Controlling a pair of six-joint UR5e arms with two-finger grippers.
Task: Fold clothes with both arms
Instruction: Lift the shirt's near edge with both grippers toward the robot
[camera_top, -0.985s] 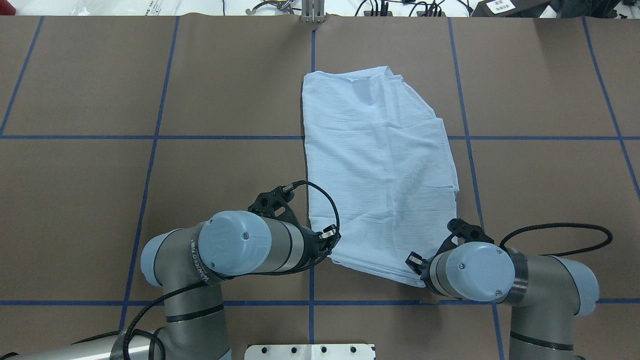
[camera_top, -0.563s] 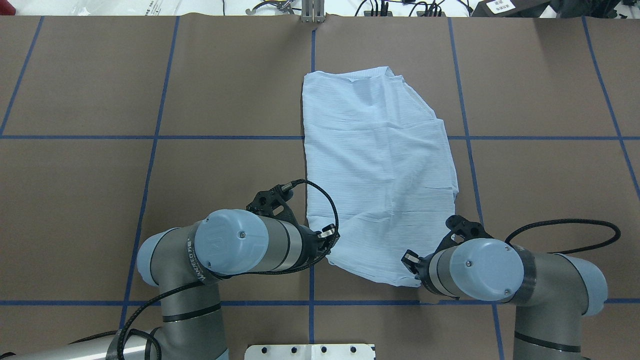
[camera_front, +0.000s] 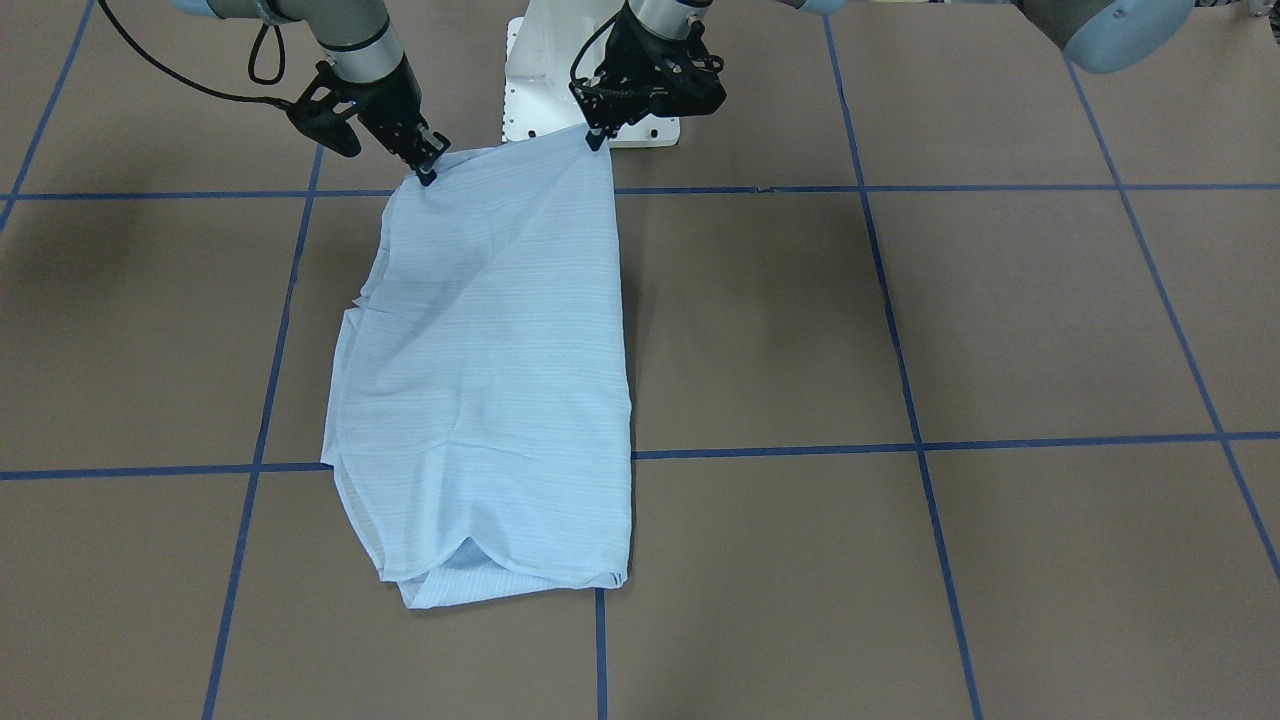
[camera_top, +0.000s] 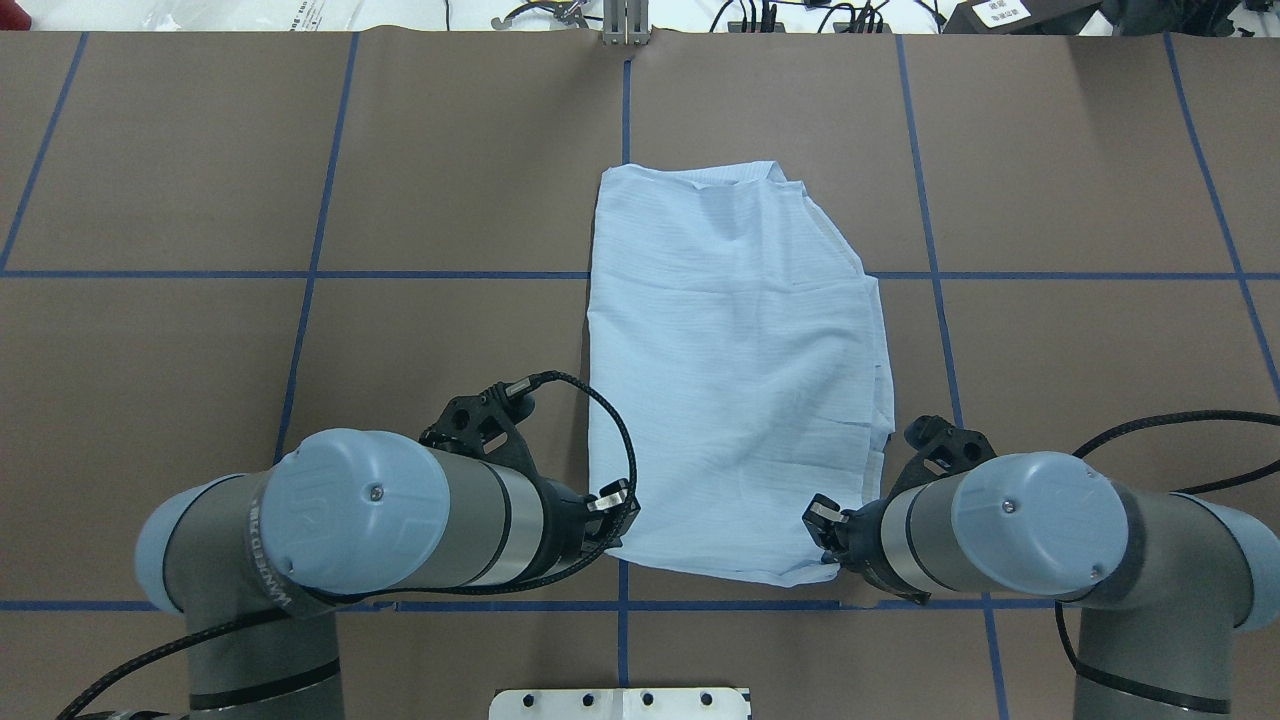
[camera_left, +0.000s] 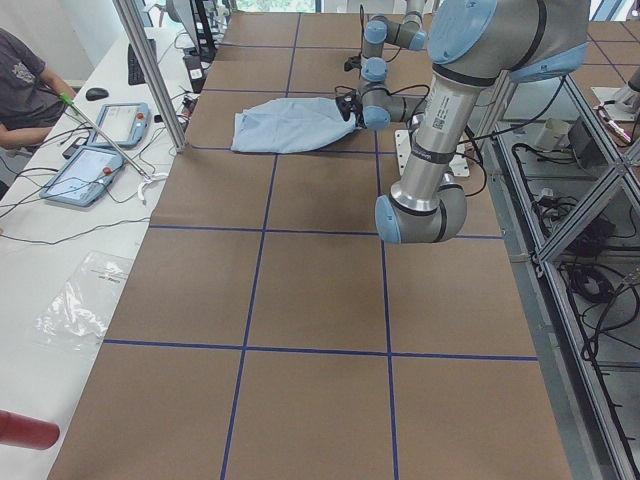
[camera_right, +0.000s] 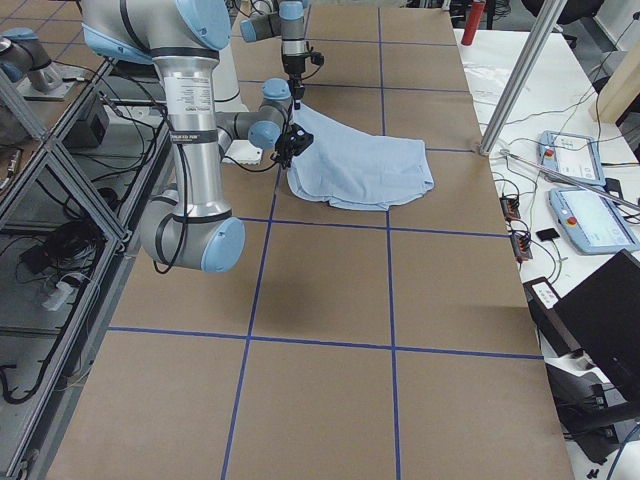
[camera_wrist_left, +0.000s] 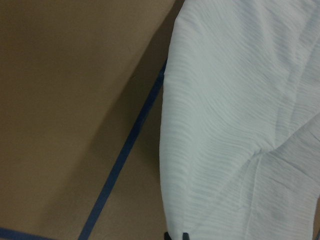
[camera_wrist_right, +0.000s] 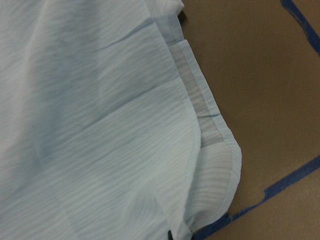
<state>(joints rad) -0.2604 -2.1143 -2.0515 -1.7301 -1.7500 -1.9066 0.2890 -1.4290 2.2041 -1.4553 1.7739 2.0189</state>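
Shirt (camera_top: 735, 370) lay folded lengthwise on the brown table (camera_top: 300, 200) at the centre of the overhead frame, its bottom edge raised. Near the top of the front-facing view, the left gripper (camera_front: 597, 138) pinched the cloth's top-right corner and the right gripper (camera_front: 425, 172) its top-left corner, both clamped tight.

Covered wall to wall in brown paper (camera_top: 450, 150), ruled into large squares by blue tape lines (camera_top: 300, 275). Lit evenly from above, with only soft shadows. Flanked, down the left of the exterior left view, by a white bench (camera_left: 60, 270) bearing a blue-edged control tablet (camera_left: 118, 125), a second one (camera_left: 85, 172), loose cables and a clear plastic bag (camera_left: 85, 300). Bordered at right by open metal framing (camera_left: 556, 330).
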